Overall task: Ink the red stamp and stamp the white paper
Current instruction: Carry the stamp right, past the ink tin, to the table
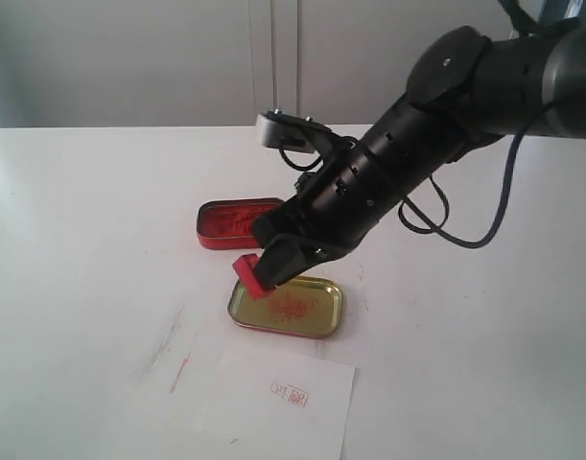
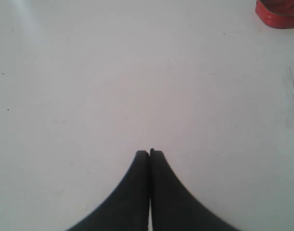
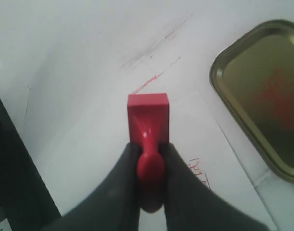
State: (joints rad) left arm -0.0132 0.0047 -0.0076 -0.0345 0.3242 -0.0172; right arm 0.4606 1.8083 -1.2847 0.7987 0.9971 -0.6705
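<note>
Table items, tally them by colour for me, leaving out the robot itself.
Red: 2, the stamp and the ink tin
Gold: 1, the lid
White: 1, the paper
Total: 4

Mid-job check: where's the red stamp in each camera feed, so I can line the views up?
Exterior view: small bright red plastic stamp, just left of centre, held in the right gripper at the gold-lined oval tin lid's left edge.
Left wrist view: not in it.
Right wrist view: centre, pinched between the black fingers.
Shared landmark: the lid, seen in the exterior and right wrist views only.
</note>
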